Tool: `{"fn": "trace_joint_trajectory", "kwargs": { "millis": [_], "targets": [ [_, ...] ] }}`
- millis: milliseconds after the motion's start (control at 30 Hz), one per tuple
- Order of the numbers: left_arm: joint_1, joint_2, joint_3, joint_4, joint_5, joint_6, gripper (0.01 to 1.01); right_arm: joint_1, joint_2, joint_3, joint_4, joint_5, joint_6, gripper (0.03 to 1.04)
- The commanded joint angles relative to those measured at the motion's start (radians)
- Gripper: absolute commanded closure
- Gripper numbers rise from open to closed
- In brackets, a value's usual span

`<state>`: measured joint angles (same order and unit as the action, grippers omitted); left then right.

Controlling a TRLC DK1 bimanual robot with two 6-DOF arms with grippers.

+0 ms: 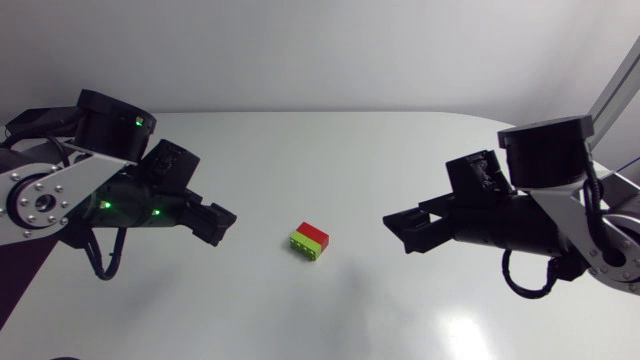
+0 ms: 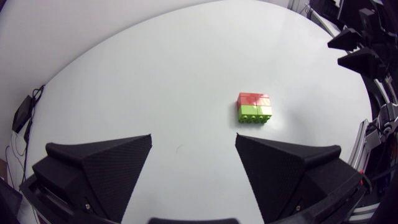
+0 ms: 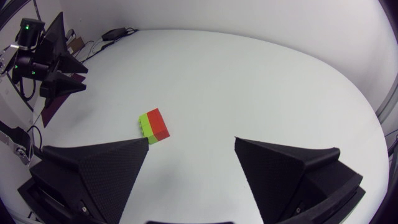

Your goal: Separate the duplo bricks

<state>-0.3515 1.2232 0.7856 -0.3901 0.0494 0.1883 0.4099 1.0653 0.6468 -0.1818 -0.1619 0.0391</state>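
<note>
Head view: the joined pair, a red brick [image 1: 314, 233] pressed against a green brick [image 1: 305, 244], is seen just off the middle of the table [image 1: 300, 150] toward 7 o'clock. The left gripper [image 1: 215, 222] is placed at 9 o'clock and the right gripper [image 1: 405, 230] at 3 o'clock, both well apart from the pair. The fingers of both grippers are spread wide and nothing is gripped, so the approach is judged to be the step in hand. The green brick lies toward the left gripper and the red toward the right, so each is best taken by its nearer gripper. Fingers should be set across the flat side faces and kept off the seam, and the bricks then pulled straight apart or hinged open rather than twisted. The bricks appear to be hard, glossy moulded plastic, boxy and crisp-edged, with small knobs along the green's outer edge. The table is smooth, white and faintly reflective, so the pair could slide if nudged from one side only. The wedge fingers are matte and finely textured.
</note>
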Motion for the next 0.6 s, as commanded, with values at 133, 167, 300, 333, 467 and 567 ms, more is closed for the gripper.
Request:
{"fn": "trace_joint_trajectory", "kwargs": {
  "millis": [133, 167, 300, 333, 467, 567],
  "targets": [
    [-0.012, 0.062, 0.050, -0.009, 0.052, 0.050, 0.054, 0.175, 0.096, 0.073, -0.015, 0.165, -0.011, 0.07],
    [-0.012, 0.070, 0.050, -0.007, 0.060, 0.053, 0.052, 0.176, 0.120, 0.083, -0.010, 0.151, -0.011, 0.07],
    [-0.009, 0.087, 0.050, 0.000, 0.069, 0.060, 0.052, 0.150, 0.249, 0.137, -0.001, 0.056, -0.016, 0.07],
    [-0.007, 0.087, 0.050, 0.000, 0.069, 0.062, 0.052, 0.132, 0.288, 0.152, -0.004, 0.009, -0.024, 0.07],
    [0.000, 0.084, 0.040, 0.000, 0.069, 0.071, 0.052, 0.079, 0.415, 0.201, -0.005, -0.192, -0.022, 0.07],
    [0.017, 0.081, 0.024, 0.000, 0.078, 0.088, 0.052, 0.093, 0.444, 0.240, -0.024, -0.194, -0.061, 0.07]
  ]
}}
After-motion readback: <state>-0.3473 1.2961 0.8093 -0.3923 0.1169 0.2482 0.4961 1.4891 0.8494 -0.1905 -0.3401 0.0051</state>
